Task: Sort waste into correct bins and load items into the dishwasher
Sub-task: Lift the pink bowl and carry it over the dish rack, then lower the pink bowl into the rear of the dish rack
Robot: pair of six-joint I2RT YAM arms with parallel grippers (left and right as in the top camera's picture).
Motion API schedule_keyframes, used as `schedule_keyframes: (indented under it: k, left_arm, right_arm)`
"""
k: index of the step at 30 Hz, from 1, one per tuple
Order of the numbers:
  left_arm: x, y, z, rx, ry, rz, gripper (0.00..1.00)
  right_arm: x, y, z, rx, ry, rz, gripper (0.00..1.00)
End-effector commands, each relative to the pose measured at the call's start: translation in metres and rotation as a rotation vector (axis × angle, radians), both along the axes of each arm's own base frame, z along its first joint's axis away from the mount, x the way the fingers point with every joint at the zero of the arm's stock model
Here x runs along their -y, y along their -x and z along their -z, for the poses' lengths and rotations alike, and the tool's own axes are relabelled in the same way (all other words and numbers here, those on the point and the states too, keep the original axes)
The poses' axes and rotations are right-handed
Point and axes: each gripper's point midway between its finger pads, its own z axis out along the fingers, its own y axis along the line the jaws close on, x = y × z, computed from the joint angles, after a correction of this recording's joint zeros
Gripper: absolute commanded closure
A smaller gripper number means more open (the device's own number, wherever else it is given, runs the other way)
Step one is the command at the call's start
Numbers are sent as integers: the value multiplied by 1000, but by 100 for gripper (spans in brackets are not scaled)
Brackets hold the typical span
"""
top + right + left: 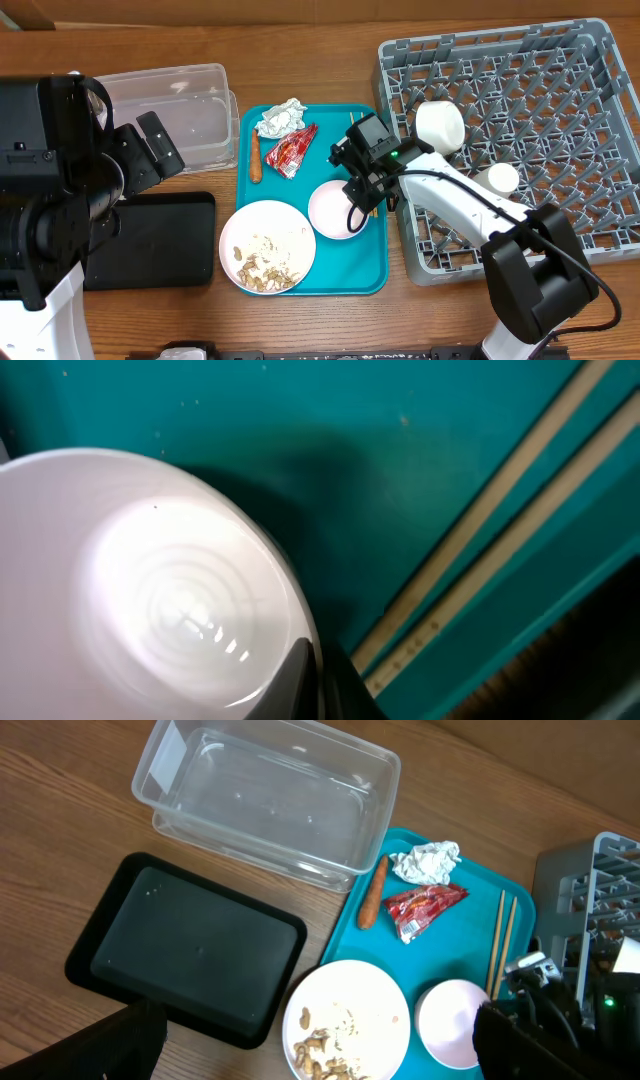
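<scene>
From overhead I have the teal serving tray (340,125) mid-tabletop, with the grey dish rack (400,60) just beside it at 3 o'clock. On the tray, the crumpled paper napkin (281,119) sits at 12 o'clock and the red snack wrapper (293,150) touches its lower edge. The carrot stick (255,158) lies along the 9 o'clock rim, and the big white plate (267,247), holding rice and brown scraps (265,270), fills the 7 o'clock corner. The pinkish bowl (335,210) sits upright at 4 o'clock, and the chopsticks (500,942) lie side by side along the 3 o'clock edge. My right gripper (358,200) is down at that bowl's 3 o'clock rim. In the wrist view its fingers (300,670) sit close together right against the rim, but I cannot tell whether they actually pinch it. A white bowl (440,125) and a small cup (497,179) lie in the rack. My left gripper (150,130) hangs spread wide and holding nothing, between the clear tub (175,110) at 10 o'clock and the black tray (150,240) at 8 o'clock.
</scene>
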Motion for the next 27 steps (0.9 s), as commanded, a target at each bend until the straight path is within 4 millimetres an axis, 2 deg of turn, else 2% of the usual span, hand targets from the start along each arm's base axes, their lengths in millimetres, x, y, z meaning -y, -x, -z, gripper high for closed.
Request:
schedule_keyframes:
  k: [1,5,9,11,13,14,17,20,23,27]
  left_arm:
    - [-2,-1,-1,0,-16,6,0]
    - [-2,-1,-1,0,-16,6,0]
    - [-2,-1,-1,0,-16,6,0]
    - [-2,-1,-1,0,-16,6,0]
    - [-2,-1,-1,0,-16,6,0]
    - [-2,-1,-1,0,-15,7,0]
    - [-2,-1,-1,0,-15,7,0]
    - [-2,-1,-1,0,-16,6,0]
    - [-2,-1,-1,0,-16,6,0]
    - [-2,-1,-1,0,-16,6,1]
  right_arm:
    - [-3,-16,-21,46,15,8,96]
    - [-7,-26,-59,45,8,72,96]
    - [-11,-41,-111,89,-27,177,96]
    - [-2,-56,-140,156,-17,299,96]
    - [16,-72,-166,243,13,435,96]
    - [28,-81,-179,296,31,507,96]
    - [80,-106,-212,475,127,739,96]
    - [147,-118,-232,632,282,952,96]
    - [211,-120,-246,740,433,1126,96]
    - [271,-123,-245,772,548,1260,96]
